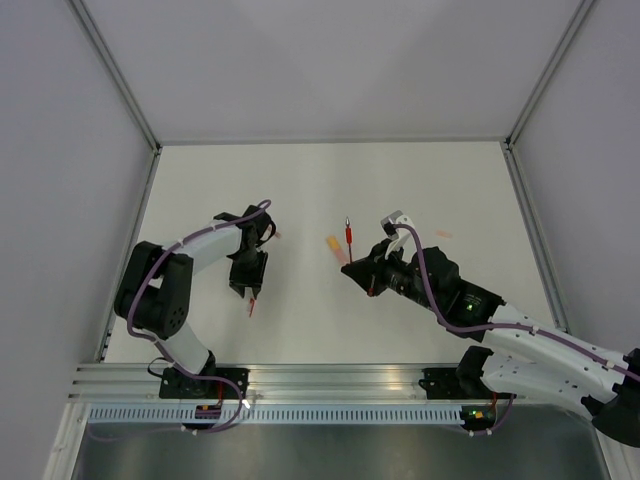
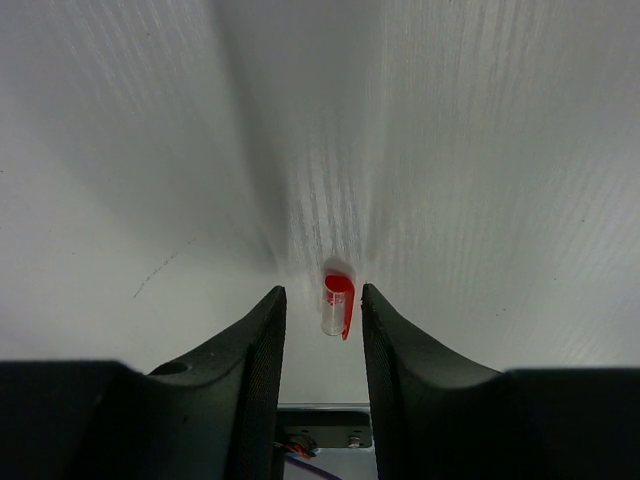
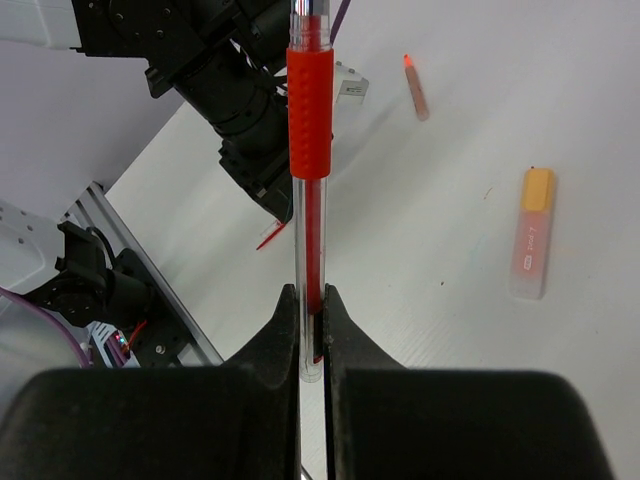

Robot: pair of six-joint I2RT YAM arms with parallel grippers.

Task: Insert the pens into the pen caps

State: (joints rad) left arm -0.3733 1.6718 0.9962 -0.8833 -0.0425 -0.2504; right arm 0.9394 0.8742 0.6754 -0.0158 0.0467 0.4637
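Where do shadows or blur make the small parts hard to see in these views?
Left wrist view: a broad grey shadow fans over the table beyond the red cap, itself sharp. Right wrist view: the red pen is crisp, the peach pen slightly soft. Top view: even light, but the peach pen looks washed out.

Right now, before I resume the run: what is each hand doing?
Left hand: open, straddling the red pen cap, not gripping it.
Right hand: closed on the red pen.
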